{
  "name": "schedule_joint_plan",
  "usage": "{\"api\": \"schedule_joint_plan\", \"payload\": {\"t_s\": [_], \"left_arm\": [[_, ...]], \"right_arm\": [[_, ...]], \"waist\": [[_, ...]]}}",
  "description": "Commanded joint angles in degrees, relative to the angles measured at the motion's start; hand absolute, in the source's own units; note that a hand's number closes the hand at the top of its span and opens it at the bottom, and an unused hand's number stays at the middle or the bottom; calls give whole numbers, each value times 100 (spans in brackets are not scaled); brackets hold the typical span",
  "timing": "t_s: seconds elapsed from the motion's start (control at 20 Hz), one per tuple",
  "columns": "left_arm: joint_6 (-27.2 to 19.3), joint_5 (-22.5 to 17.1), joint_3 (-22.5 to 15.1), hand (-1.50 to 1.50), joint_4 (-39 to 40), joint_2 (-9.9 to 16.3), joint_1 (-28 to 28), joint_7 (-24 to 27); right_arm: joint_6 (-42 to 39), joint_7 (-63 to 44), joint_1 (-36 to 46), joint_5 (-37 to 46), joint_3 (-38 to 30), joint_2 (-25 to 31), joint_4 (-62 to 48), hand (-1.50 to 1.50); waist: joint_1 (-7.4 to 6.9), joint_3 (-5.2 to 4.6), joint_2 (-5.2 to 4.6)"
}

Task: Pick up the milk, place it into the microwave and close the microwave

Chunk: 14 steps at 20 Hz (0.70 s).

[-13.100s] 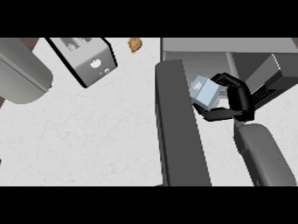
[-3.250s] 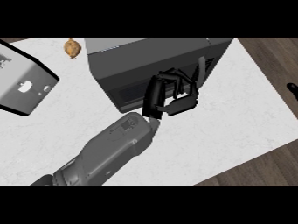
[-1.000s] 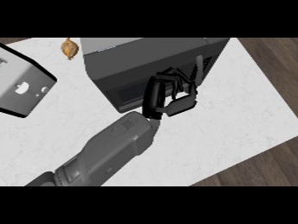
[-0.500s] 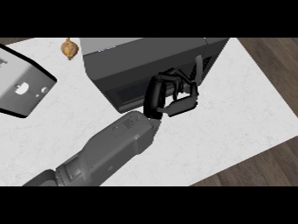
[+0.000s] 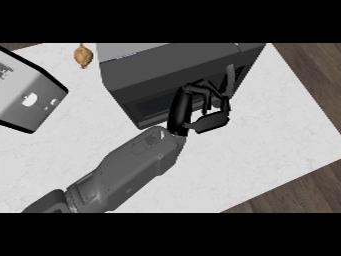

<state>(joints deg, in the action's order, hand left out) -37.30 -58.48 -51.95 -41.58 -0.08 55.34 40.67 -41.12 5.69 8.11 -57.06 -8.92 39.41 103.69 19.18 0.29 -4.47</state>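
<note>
The dark grey microwave (image 5: 174,65) stands at the back of the white counter (image 5: 276,130), and its door looks closed against its front. My left hand (image 5: 199,111) rests against the microwave's front near its right end, fingers curled with nothing in them and the thumb sticking out to the right. Its grey forearm (image 5: 132,167) comes in from the lower left. The milk shows nowhere in this view. My right hand is out of the picture.
A grey toaster (image 5: 19,95) sits at the left of the counter. A small brown bulb (image 5: 82,56) lies behind it, beside the microwave. The counter's right edge runs diagonally, with wooden floor (image 5: 328,70) beyond it.
The microwave door, open 13 s ago with my right hand putting the milk inside, is now closed. My right hand has slipped off the right edge. My left hand has barely moved in the last second.
</note>
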Motion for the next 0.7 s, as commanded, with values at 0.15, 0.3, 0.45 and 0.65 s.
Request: {"api": "schedule_joint_plan", "payload": {"t_s": [0.15,0.3,0.45,0.65], "left_arm": [[-450,-335,258,150,964,8,-129,-309],[-292,-549,270,150,879,8,-178,-372],[-190,-599,244,-150,920,40,-187,-273],[-164,-714,121,-150,936,8,-198,-266]], "right_arm": [[-40,-52,-135,-139,-123,149,99,-150],[39,-57,-209,-225,-197,166,154,-150],[82,-92,-294,-288,-261,229,245,-150],[93,-188,-413,-348,-338,370,300,-150]], "waist": [[-241,-22,-23],[-354,-38,8],[-393,-48,7],[-451,-44,35]]}}
